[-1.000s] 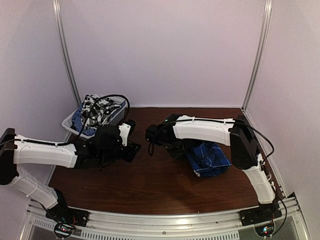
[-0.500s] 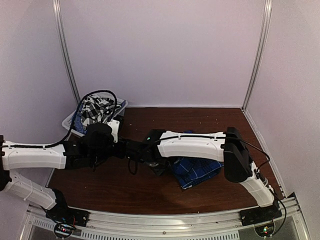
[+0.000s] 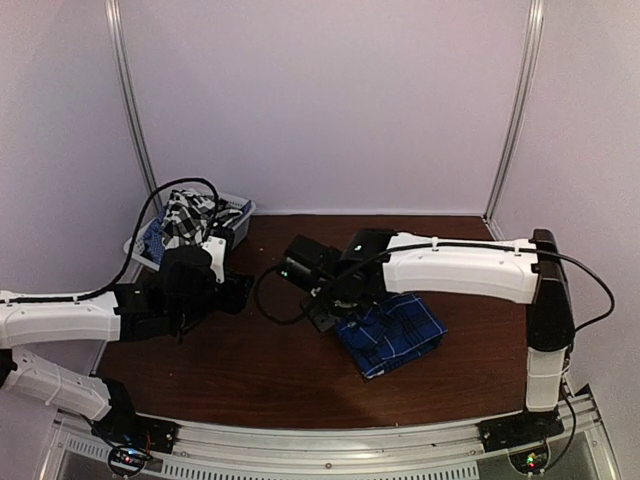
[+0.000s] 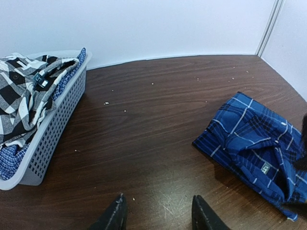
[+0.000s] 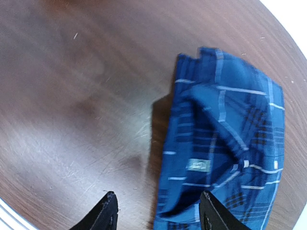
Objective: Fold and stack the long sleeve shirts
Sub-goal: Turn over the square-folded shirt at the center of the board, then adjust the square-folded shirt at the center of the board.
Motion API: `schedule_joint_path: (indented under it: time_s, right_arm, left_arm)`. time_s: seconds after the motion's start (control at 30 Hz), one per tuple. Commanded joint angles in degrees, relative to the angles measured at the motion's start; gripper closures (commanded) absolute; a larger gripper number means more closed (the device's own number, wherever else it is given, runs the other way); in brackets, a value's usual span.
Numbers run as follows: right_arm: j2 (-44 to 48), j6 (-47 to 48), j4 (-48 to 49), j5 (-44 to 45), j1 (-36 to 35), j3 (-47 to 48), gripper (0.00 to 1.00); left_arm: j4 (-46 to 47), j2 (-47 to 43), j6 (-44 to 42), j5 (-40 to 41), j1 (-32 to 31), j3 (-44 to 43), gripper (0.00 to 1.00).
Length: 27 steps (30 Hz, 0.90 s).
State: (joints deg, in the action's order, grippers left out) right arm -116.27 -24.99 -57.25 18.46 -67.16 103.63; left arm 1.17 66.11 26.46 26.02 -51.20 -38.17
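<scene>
Black-and-white shirt (image 4: 19,96) lay heaped in the basket (image 4: 53,129), partly hidden by its wall. Blue plaid shirt (image 3: 400,335) lay folded on the table (image 3: 250,370), well right of the basket, long axis diagonal, label up, and its basket-side edge was covered in the top view. Left gripper (image 4: 156,218) and right gripper (image 5: 158,215) had fingers spread wide and held nothing.

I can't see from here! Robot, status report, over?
Left tool open, right tool open, both empty. Blue shirt bunched on table, checked shirt in basket. Nothing in the way.
</scene>
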Motion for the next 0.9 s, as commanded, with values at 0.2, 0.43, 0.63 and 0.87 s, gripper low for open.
schedule_joint_path:
  time_s: [0.2, 0.43, 0.63, 0.87]
  right_arm:
    - [17.1, 3.4, 22.6, -10.5, 17.2, -25.5, 0.28]
    - [23.8, 4.8, 32.2, -21.3, 30.9, -39.5, 0.18]
    - [27.3, 4.6, 37.8, -27.8, 37.6, -48.7, 0.16]
    - [31.2, -0.1, 47.2, -37.4, 38.0, -60.1, 0.19]
  left_arm:
    - [9.7, 0.2, 5.3, -11.4, 0.7, 3.8, 0.16]
    - [16.8, 8.5, 9.1, -21.1, 0.7, 2.4, 0.06]
    - [23.5, 18.0, 13.1, -29.2, 0.7, 0.4, 0.06]
    - [27.9, 25.2, 16.3, -33.1, 0.7, -1.9, 0.05]
